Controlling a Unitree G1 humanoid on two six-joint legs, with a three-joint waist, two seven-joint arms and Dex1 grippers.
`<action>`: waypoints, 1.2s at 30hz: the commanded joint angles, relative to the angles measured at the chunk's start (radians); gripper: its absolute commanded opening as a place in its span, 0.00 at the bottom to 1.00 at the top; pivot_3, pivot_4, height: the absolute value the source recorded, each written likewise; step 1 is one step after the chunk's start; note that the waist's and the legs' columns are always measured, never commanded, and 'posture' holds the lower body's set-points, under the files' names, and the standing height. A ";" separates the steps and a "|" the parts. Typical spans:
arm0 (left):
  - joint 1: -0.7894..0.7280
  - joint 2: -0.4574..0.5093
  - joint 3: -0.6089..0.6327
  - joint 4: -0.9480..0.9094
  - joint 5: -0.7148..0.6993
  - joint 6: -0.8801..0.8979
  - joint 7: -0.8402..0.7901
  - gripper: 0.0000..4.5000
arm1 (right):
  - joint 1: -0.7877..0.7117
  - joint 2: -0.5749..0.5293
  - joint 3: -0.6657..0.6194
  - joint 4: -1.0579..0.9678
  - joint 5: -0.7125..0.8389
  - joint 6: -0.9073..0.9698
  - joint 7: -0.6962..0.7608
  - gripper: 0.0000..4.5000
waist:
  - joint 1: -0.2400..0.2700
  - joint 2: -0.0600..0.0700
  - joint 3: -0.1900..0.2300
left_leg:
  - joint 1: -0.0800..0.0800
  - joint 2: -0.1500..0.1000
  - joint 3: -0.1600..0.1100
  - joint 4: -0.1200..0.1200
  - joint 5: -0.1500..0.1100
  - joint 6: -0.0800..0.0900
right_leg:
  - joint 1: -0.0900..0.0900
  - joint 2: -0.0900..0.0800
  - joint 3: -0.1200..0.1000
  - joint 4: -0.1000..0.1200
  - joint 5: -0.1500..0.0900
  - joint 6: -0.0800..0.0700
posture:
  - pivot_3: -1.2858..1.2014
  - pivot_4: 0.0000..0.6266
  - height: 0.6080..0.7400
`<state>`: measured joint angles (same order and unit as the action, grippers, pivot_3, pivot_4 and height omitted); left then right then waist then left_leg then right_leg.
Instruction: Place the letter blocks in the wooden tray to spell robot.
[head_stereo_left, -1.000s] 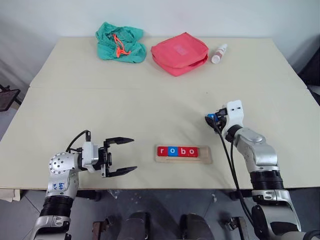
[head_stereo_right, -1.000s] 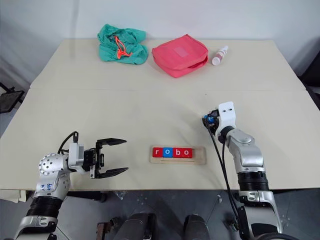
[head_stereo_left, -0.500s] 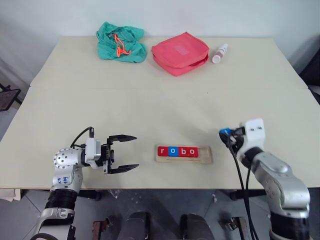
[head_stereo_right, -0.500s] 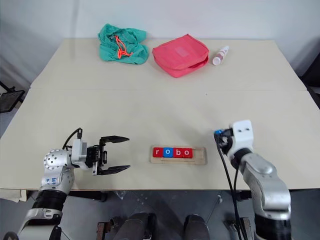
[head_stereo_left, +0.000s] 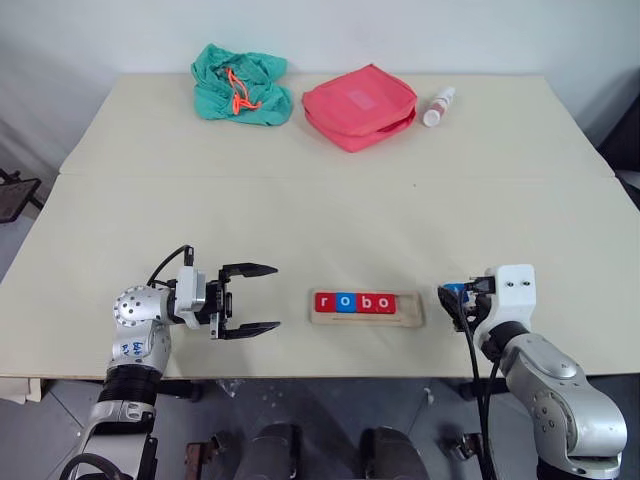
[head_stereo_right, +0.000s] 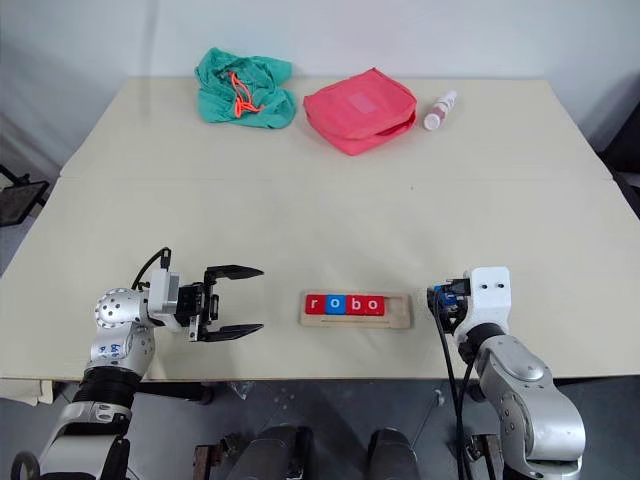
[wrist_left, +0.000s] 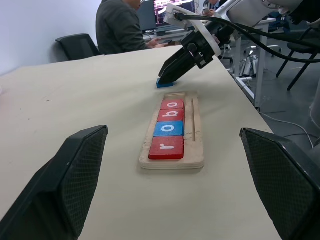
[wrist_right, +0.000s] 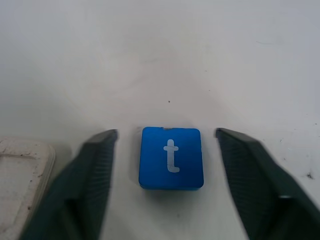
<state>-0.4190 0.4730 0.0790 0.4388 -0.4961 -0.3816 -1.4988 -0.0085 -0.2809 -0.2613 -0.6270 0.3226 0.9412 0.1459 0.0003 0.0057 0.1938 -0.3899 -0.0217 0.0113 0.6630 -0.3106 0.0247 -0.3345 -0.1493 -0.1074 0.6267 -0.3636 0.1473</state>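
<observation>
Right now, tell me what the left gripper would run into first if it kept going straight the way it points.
Most likely the wooden tray, at its near short end, beside the red "r" block. The left gripper is open and aimed along the table toward it, with bare tabletop between; its height above the table is hard to judge.

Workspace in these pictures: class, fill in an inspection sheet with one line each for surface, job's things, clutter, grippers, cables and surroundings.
Surface: pale beige table, two tops butted along a seam.
Job's things: long pale-wood tray holds red r, blue o, red b, red o tiles; last slot empty. Blue t tile lies flat on the table past the tray's empty end.
Clutter: green cloth bag, red zip pouch, small white bottle at the far edge.
Grippers: left gripper open, empty; right gripper open astride the t tile.
Cables: black cables on both wrists.
Surroundings: seated person, chairs.
</observation>
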 joint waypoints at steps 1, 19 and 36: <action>0.014 0.008 0.010 -0.040 -0.008 0.000 -0.001 1.00 | 0.014 -0.002 -0.022 -0.059 0.017 -0.019 0.004 1.00 | -0.001 0.000 0.000 | 0.000 0.000 0.000 0.000 0.000 0.000 | 0.000 0.000 0.000 0.000 0.000 0.000 | 0.52 0.24 1.00; 0.109 0.003 0.016 -0.154 -0.008 0.014 0.080 1.00 | -0.190 -0.749 0.208 0.449 -0.055 -0.545 0.903 1.00 | -0.002 -0.001 0.000 | 0.000 0.001 0.004 0.000 0.000 0.001 | 0.000 0.000 0.000 -0.003 0.000 0.000 | 0.52 0.24 1.00; 0.264 0.019 0.034 -0.317 -0.009 0.025 0.192 1.00 | -0.599 -0.682 0.465 1.043 -0.286 -0.968 1.238 0.73 | -0.002 -0.002 0.001 | 0.001 0.002 0.000 0.003 0.000 0.001 | 0.007 0.000 -0.005 -0.007 0.000 0.000 | 0.52 0.24 1.00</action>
<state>-0.1673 0.4831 0.1011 0.1632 -0.4968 -0.3564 -1.3177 -0.6007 -0.9697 0.1943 0.4077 0.0441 -0.0220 1.3746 -0.0018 0.0039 0.1945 -0.3890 -0.0198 0.0109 0.6662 -0.3106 0.0254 -0.3270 -0.1495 -0.1129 0.6197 -0.3636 0.1473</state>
